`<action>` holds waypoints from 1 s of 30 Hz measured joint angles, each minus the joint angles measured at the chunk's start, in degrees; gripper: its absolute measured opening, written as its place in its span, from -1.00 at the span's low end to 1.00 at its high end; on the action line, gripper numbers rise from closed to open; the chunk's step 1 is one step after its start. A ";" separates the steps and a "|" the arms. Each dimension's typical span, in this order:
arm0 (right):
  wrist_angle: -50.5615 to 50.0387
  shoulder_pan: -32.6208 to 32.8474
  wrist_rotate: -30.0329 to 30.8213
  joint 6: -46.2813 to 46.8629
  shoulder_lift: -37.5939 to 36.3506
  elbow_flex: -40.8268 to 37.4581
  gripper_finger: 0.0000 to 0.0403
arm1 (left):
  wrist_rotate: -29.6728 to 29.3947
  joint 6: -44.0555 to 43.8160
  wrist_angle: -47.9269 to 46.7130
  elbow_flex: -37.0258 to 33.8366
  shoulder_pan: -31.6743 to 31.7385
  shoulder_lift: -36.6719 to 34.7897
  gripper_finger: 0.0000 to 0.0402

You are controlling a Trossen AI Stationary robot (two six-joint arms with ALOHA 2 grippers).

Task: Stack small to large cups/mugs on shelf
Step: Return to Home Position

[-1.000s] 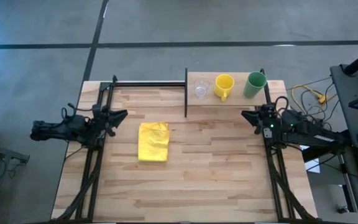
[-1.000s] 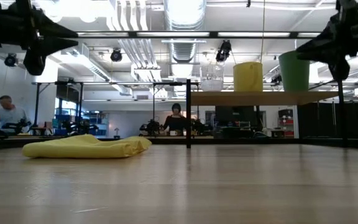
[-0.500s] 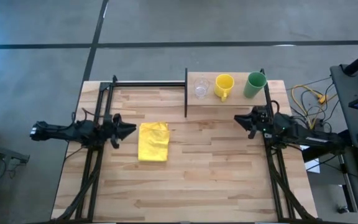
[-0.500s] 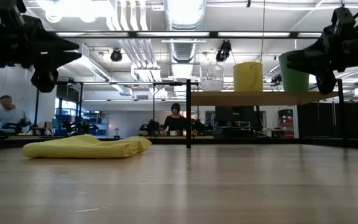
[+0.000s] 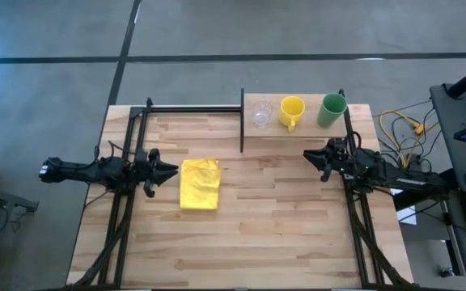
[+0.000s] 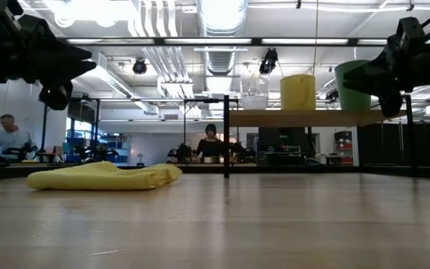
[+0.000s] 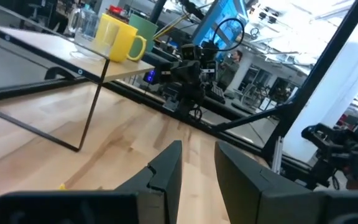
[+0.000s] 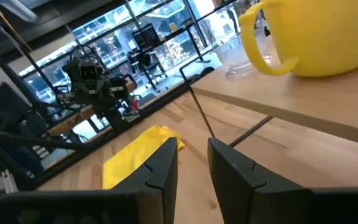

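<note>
- My left pincer [image 5: 171,170] hangs over the left side of the table [image 5: 281,226], just beside the yellow cloth [image 5: 200,183]. Its fingers are slightly apart and hold nothing.
- My right pincer [image 5: 310,158] hangs just in front of the shelf [image 5: 298,132], also slightly parted and empty.
- On the shelf, upright in a row: clear glass cup [image 5: 261,114], yellow mug [image 5: 291,110], green cup [image 5: 332,109].

No legible text or labels, seemingly.
</note>
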 joint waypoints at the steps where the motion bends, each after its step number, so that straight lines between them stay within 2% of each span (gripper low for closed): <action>1: 0.00 0.00 0.00 -0.27 -0.01 0.00 -0.59 | -0.02 0.66 -0.02 0.00 0.00 -0.02 -0.59; 14: -0.09 0.00 0.01 -10.92 2.38 0.02 -0.62 | 0.18 1.07 -0.39 -0.04 0.00 0.56 -0.59; 22: -0.09 0.00 0.02 -10.75 4.75 0.02 -0.58 | 0.20 0.96 -0.28 -0.07 0.00 2.93 -0.59; 30: -0.09 0.00 0.02 -10.56 5.50 0.02 -0.63 | 0.18 0.87 2.40 -0.33 0.00 5.46 -0.59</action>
